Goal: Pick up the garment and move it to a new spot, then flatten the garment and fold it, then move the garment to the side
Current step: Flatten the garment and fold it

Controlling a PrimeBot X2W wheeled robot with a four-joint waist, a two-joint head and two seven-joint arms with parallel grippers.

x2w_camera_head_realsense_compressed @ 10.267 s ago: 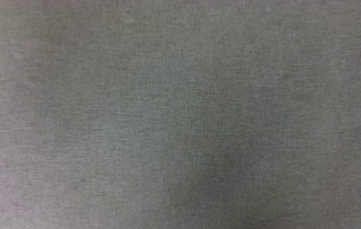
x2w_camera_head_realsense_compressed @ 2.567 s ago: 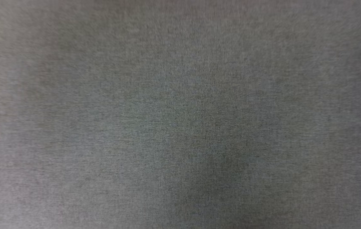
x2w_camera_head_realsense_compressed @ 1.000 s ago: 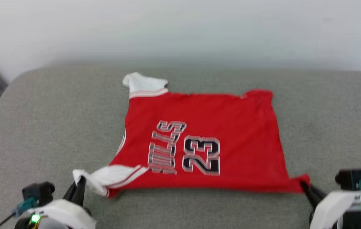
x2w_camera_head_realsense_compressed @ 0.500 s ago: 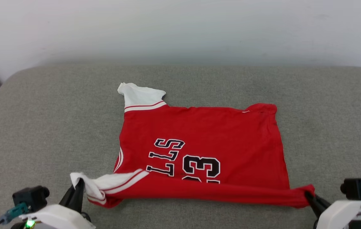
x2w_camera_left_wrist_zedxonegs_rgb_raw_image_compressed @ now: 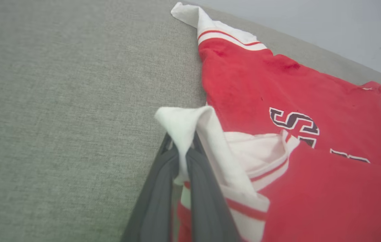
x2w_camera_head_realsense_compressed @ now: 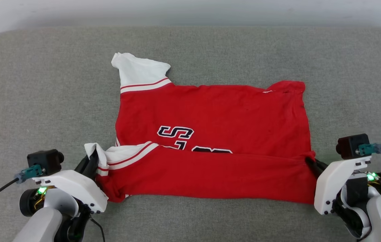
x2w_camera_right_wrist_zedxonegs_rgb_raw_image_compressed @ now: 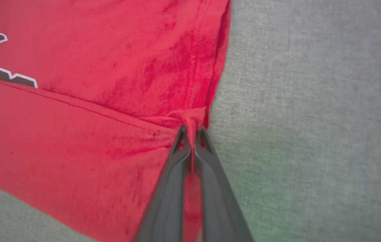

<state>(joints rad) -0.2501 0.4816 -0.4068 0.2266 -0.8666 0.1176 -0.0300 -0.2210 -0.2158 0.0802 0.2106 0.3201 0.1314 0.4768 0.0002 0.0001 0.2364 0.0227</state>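
Grey woven fabric cushion (x2w_camera_head_realsense_compressed: 42,84), pale wall (x2w_camera_head_realsense_compressed: 190,10) along its 12 o'clock edge. The garment (x2w_camera_head_realsense_compressed: 217,111), a red basketball jersey with white-and-red striped trim, lay mid-cushion, sideways to the robot: shoulder straps toward 9 o'clock, hem toward 3 o'clock. The far white strap (x2w_camera_head_realsense_compressed: 140,72) lay flat on the cushion, pointing to 11 o'clock.

The left gripper (x2w_camera_head_realsense_compressed: 91,163) had its fingers pressed together on the near white strap (x2w_camera_head_realsense_compressed: 120,155). The left wrist view showed white cloth pinched between the tips. The right gripper (x2w_camera_head_realsense_compressed: 311,163) was clamped on the near hem corner (x2w_camera_right_wrist_zedxonegs_rgb_raw_image_compressed: 190,117), with cloth bunched at its tips in the right wrist view.

The near long edge was turned over toward 12 o'clock as a flap (x2w_camera_head_realsense_compressed: 210,174) lying on the body. It covered the number and most of the black white-outlined lettering (x2w_camera_head_realsense_compressed: 175,132); only the top letter was clear.

Judgement: fold step in hand, first lengthwise fold roughly halfway across. Pick-and-move and flatten looked done. Move to the side not yet done.

Next move would call for both grippers to open and let go of the held edge where it is. Risk: the near strap looked twisted and could land crumpled.
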